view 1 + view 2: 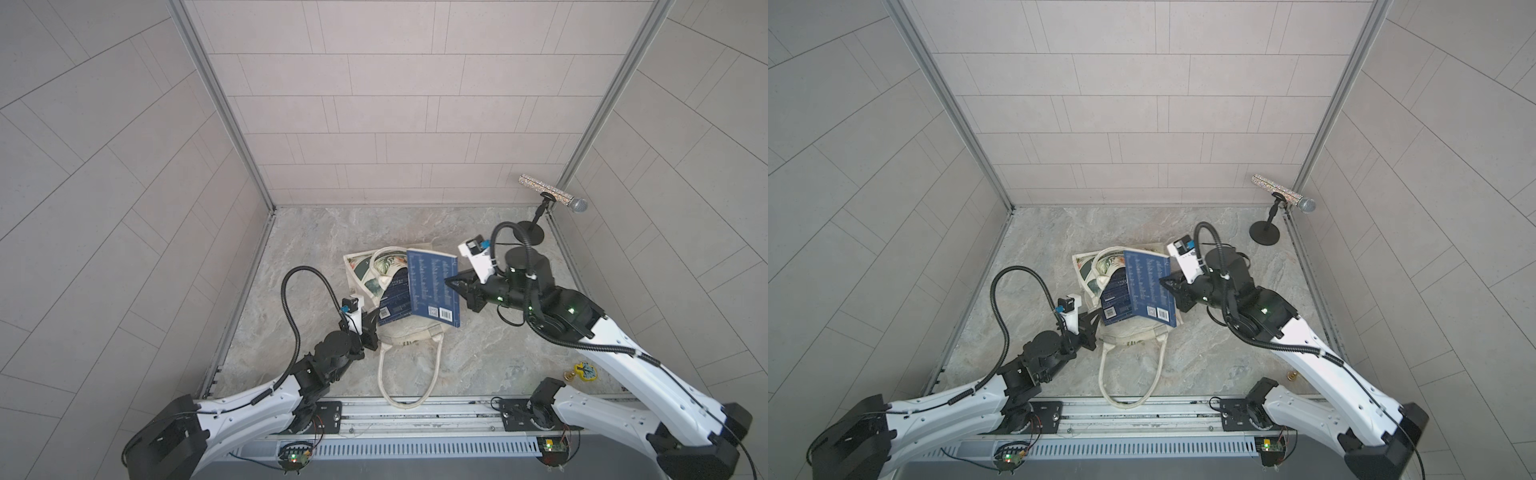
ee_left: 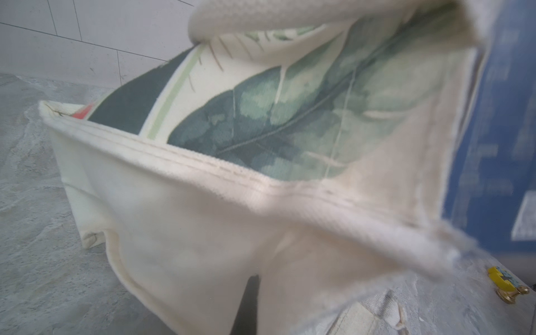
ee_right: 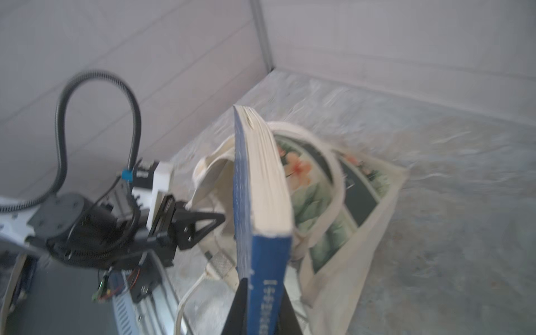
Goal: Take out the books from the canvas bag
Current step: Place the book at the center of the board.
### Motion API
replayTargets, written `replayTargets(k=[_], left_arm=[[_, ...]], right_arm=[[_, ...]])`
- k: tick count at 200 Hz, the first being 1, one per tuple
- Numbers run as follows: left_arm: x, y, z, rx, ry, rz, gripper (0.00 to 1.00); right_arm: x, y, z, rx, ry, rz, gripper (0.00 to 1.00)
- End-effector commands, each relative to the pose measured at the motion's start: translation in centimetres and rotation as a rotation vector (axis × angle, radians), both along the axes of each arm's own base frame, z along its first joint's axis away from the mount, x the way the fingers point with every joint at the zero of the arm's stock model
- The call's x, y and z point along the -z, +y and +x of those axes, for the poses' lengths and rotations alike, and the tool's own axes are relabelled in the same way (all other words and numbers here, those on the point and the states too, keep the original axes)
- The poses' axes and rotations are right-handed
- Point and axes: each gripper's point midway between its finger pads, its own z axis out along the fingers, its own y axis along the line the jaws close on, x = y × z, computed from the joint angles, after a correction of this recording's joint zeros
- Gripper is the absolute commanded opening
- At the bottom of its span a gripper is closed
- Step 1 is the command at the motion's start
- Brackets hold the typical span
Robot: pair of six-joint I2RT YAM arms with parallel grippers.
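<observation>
Nearest in both top views is the rail (image 1: 415, 409) that carries the two arms, with one long handle (image 1: 405, 403) of the canvas bag (image 1: 361, 270) looped just before it. The bag lies mid-worktop (image 1: 478, 353), mouth towards the rail. The left jaws, closed, pinch the rim of the bag at its near left corner. The right jaws, nearly closed, grip a blue book (image 1: 432, 286) by its right edge; it stands tilted over the mouth of the bag, raised above the cloth. A second dark book (image 1: 395, 303) shows under it, partly inside the bag (image 1: 1088, 270). A microphone on a stand (image 1: 552, 195) and a small yellow knob (image 1: 584, 371) stand well apart from all this. In the left wrist view the cream cloth (image 2: 203, 232) fills the picture close up, its rim lifted, with the blue book (image 2: 493, 145) blurred beside it; one dark jaw tip shows at the bottom edge. In the right wrist view the book (image 3: 261, 203) rises edge-on, its spine clamped between the two dark jaws. By my reckoning the first book is nearly free but not yet set down, and at least one remains to be drawn out.
</observation>
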Motion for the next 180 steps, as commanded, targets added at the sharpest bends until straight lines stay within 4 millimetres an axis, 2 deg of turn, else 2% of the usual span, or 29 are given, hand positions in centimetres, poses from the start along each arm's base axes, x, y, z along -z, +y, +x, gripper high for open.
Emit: replayTargets(k=[1,19,36,54,65,92,109,115,141,159,180], left_arm=[[-1.7,-0.7,0.0,0.021,-0.031,-0.043,0.00],[-1.6,-0.8,0.0,0.024,-0.027,-0.040,0.00],[-1.6,-1.0,0.0,0.033,-0.026,-0.041,0.00],[-1.7,-1.0,-0.1,0.039,-0.025,-0.045,0.00],[-1.7,-1.1,-0.1,0.043,-0.027,-0.046,0.00],[-1.8,-1.2,-0.2,0.050,-0.028,-0.049,0.00],[-1.8,-1.2,-0.3,0.054,-0.031,-0.050,0.00],[-1.9,-1.2,-0.2,0.053,-0.032,-0.050,0.00],[-1.9,-1.2,-0.3,0.055,-0.035,-0.050,0.00],[-1.9,-1.2,-0.3,0.056,-0.035,-0.050,0.00],[-1.9,-1.2,-0.3,0.056,-0.035,-0.050,0.00]], right_arm=[[-9.9,-5.5,1.1,0.280,-0.240,0.285,0.00],[-10.4,-9.1,1.1,0.436,-0.276,0.342,0.00],[-9.1,-11.9,1.5,0.579,-0.267,0.359,0.00],[-5.6,-14.6,2.8,0.747,-0.189,0.358,0.00],[-3.5,-15.6,3.7,0.800,-0.138,0.374,0.00],[2.1,-16.7,6.2,0.859,-0.001,0.458,0.00],[4.9,-17.2,7.3,0.890,0.045,0.516,0.00],[6.8,-17.6,7.4,0.916,0.068,0.518,0.00],[11.7,-19.8,7.3,1.067,0.105,0.555,0.00],[14.5,-21.0,6.9,1.158,0.126,0.574,0.00],[16.8,-21.3,7.1,1.201,0.175,0.572,0.00]])
